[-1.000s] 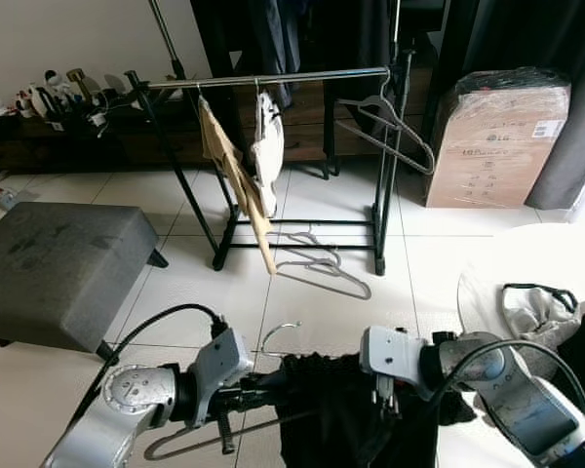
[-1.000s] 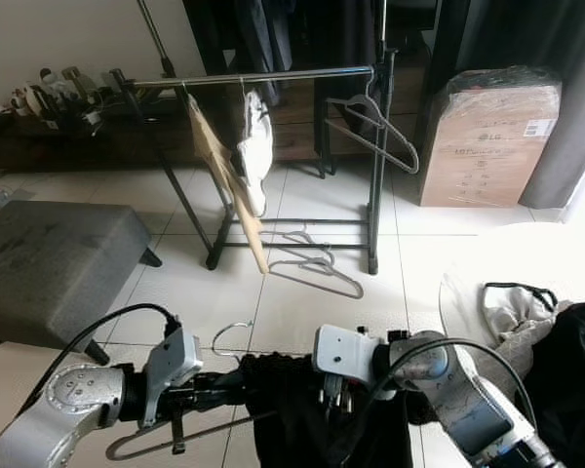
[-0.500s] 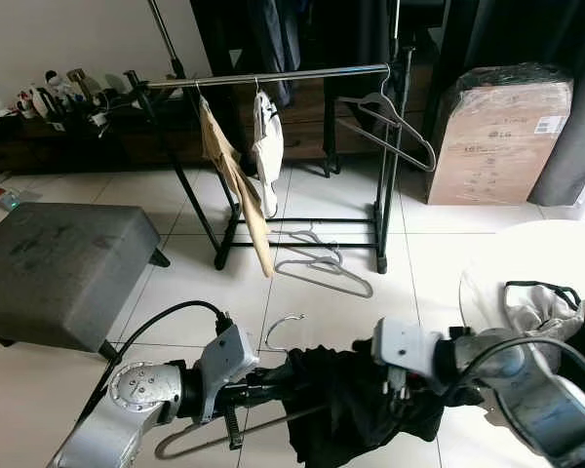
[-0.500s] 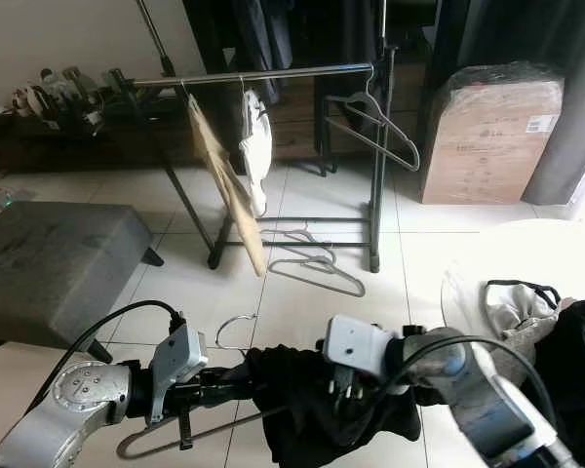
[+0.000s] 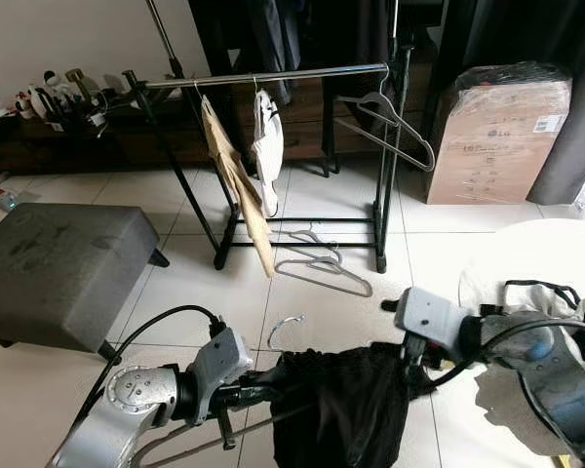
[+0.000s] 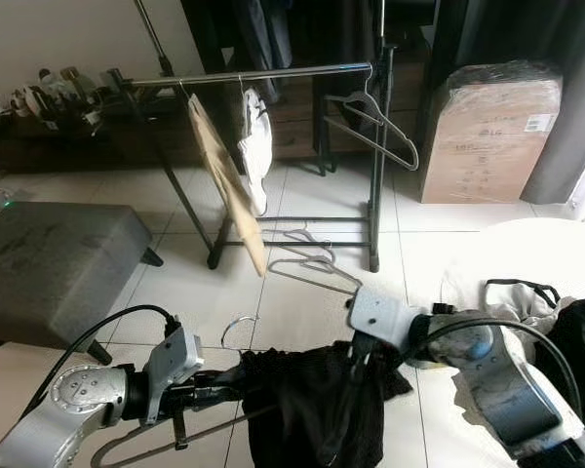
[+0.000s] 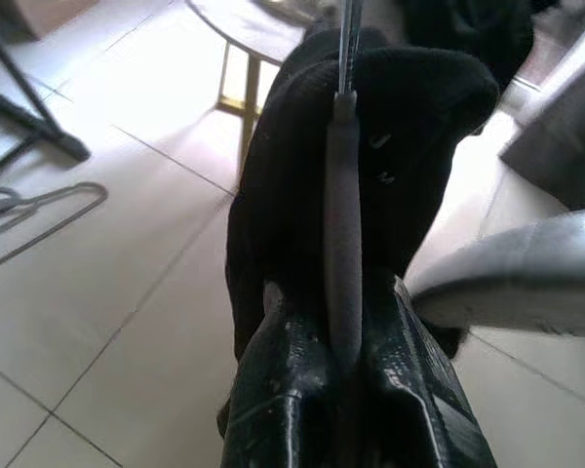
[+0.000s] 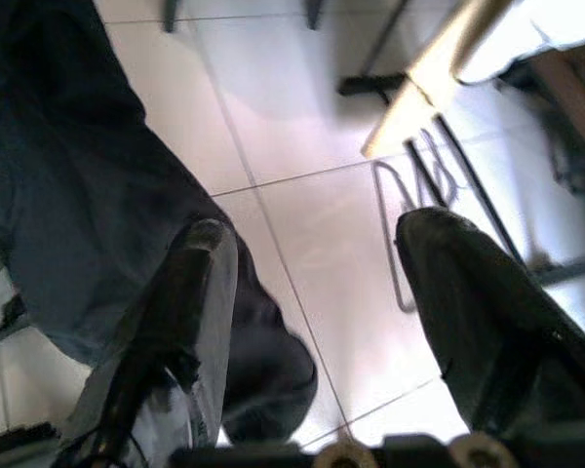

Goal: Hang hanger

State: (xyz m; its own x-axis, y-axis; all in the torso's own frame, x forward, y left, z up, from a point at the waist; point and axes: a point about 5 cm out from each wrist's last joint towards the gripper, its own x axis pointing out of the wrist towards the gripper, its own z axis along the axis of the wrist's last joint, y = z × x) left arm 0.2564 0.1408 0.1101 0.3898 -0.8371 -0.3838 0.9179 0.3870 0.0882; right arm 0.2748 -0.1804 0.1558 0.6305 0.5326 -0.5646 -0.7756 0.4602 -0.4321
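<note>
The right hand (image 8: 312, 283) has let go, fingers spread; the left hand (image 7: 346, 341) alone clamps the hanger (image 7: 343, 195), black garment (image 5: 346, 405) draped.

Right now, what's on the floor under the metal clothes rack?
Under the black metal clothes rack, grey hangers lie on the white tiles beside its base bar; how many is unclear. The hanging tan garment covers part of the floor behind it.

Clothes rack (image 5: 273, 78) upper centre, ottoman (image 5: 58, 268) at left, box (image 5: 497, 136) upper right, spare hangers (image 5: 322, 268) on floor beneath rack.
</note>
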